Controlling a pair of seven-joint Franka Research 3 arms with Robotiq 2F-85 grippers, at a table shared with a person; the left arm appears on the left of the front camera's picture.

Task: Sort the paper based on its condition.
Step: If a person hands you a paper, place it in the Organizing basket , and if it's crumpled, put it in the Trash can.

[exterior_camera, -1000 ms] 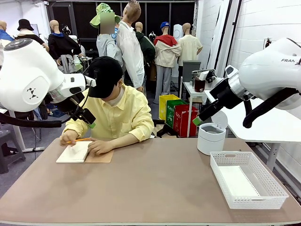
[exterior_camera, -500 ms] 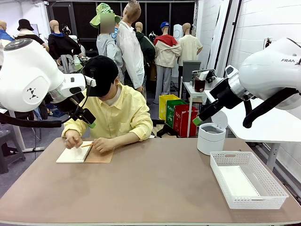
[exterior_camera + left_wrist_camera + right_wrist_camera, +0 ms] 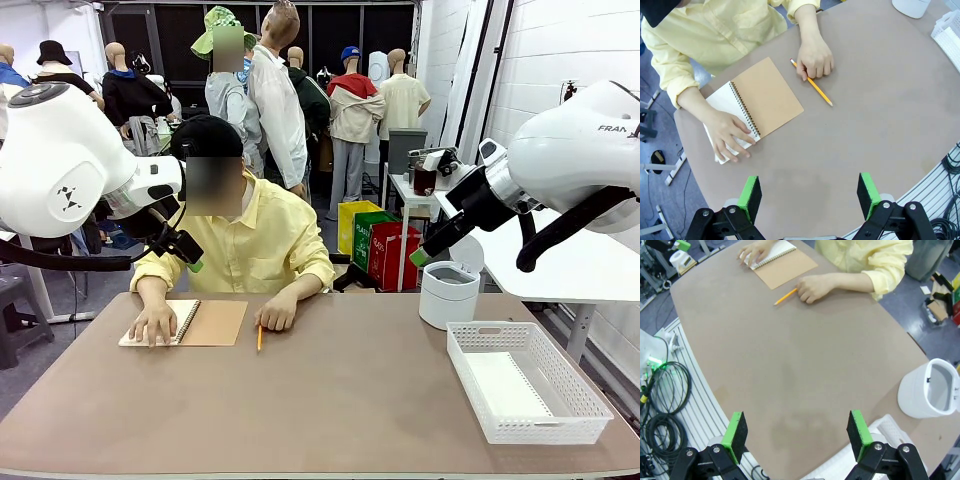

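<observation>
A white sheet of paper (image 3: 506,386) lies flat inside the white basket (image 3: 575,380) at the right. At the far left a spiral notebook (image 3: 210,322) with a brown cover lies open. The person's hand (image 3: 730,135) presses flat on its white page (image 3: 724,103). The other hand (image 3: 815,56) rests on the table beside a yellow pencil (image 3: 813,84). My left gripper (image 3: 809,196) hangs open and empty high above the table's left part (image 3: 190,263). My right gripper (image 3: 797,433) is open and empty too, raised over the right side (image 3: 420,257).
A round white bin (image 3: 448,292) stands at the back right, just behind the basket; it also shows in the right wrist view (image 3: 930,390). Bare brown tabletop (image 3: 330,400) spans the middle and front. Cables (image 3: 660,390) lie off the table's edge.
The person stopped writing, laid the pencil on the table right of the notebook and moved that hand there. The other hand now lies flat on the page. Both arms stayed still.
</observation>
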